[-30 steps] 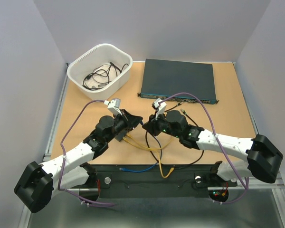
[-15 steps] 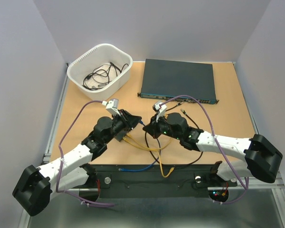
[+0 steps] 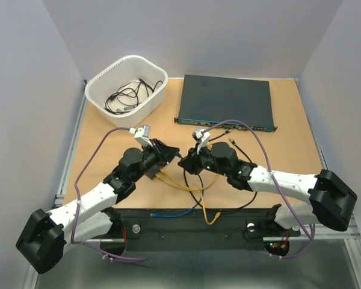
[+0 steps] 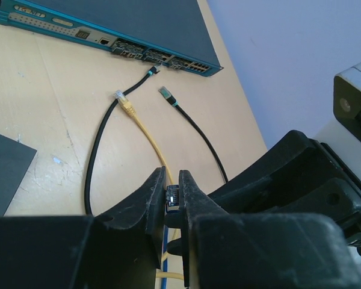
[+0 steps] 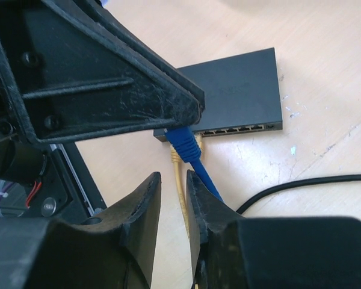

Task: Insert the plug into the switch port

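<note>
The left end effector [image 4: 171,182] is clamped on the plug [image 4: 172,197], a clear connector terminating the blue cable [image 5: 202,173]. In the right wrist view the plug is held in the air and only overlaps the left end of the switch port row [image 5: 228,129] on the small black box [image 5: 240,84]. It has not entered a socket.

The right end effector [image 5: 173,180] is positioned just below the plug. Its fingers are narrowly apart with nothing between them, and the blue cable passes behind one finger.

A yellow cable [image 5: 179,180] lies on the tabletop [image 4: 48,108] beneath both end effectors. The front-panel markings on the large teal-fronted network unit [image 4: 108,24], well ahead of the left end effector, are too small to read.
</note>
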